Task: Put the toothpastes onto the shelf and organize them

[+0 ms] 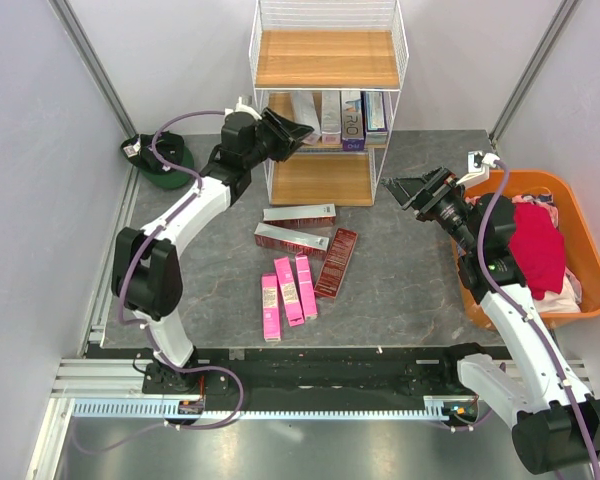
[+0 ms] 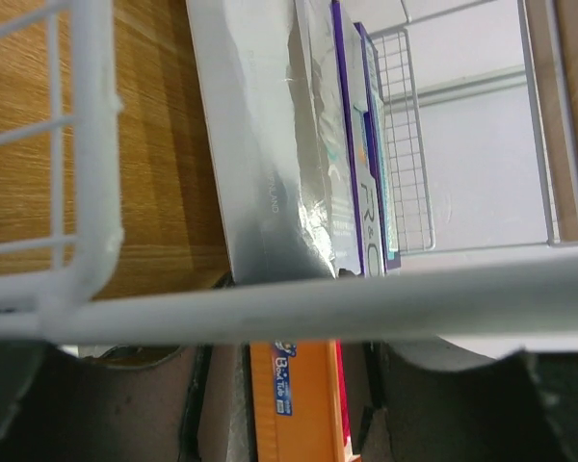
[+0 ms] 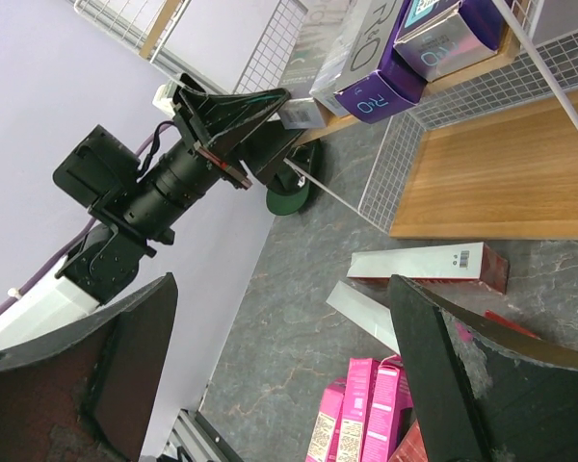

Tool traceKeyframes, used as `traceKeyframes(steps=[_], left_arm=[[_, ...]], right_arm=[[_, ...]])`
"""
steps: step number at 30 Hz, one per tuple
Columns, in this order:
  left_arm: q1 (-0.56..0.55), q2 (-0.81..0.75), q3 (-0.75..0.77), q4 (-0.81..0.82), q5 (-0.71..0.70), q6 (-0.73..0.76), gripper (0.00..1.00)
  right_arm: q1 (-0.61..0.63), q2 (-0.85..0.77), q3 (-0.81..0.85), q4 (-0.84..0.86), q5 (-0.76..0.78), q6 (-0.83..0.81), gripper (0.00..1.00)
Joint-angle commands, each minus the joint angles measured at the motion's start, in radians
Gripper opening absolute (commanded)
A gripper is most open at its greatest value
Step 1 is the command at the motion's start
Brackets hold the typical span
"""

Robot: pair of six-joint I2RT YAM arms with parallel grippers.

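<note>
On the middle board of the white wire shelf (image 1: 325,58) stand several silver and purple toothpastes (image 1: 352,118). My left gripper (image 1: 300,128) reaches in at that board's left end. In the left wrist view its jaws sit against the sides of a silver toothpaste box, behind a shelf wire. Three dark red boxes (image 1: 298,213) and three pink ones (image 1: 288,290) lie on the table in front of the shelf. My right gripper (image 1: 400,188) hangs open and empty to the right of the shelf.
An orange tub (image 1: 540,182) holding red cloth (image 1: 535,245) stands at the right edge, beside my right arm. A dark green round object (image 1: 160,160) sits at the back left. Grey walls close in both sides.
</note>
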State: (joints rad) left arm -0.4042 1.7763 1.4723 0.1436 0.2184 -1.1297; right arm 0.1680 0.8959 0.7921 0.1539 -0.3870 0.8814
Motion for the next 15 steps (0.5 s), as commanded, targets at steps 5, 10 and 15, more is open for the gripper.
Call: traceKeyframes(steps=[5,10,15], left_arm=[[0.008,0.025,0.115,-0.085,0.013,0.031,0.86],[0.007,-0.026,0.12,-0.219,-0.017,0.119,0.98],[0.007,-0.092,0.088,-0.265,-0.021,0.194,1.0]], right_arm=[[0.004,-0.008,0.002,0.01,-0.006,-0.024,0.98],[0.004,-0.005,0.002,0.009,-0.006,-0.027,0.98],[0.004,-0.002,0.004,0.009,-0.009,-0.03,0.98]])
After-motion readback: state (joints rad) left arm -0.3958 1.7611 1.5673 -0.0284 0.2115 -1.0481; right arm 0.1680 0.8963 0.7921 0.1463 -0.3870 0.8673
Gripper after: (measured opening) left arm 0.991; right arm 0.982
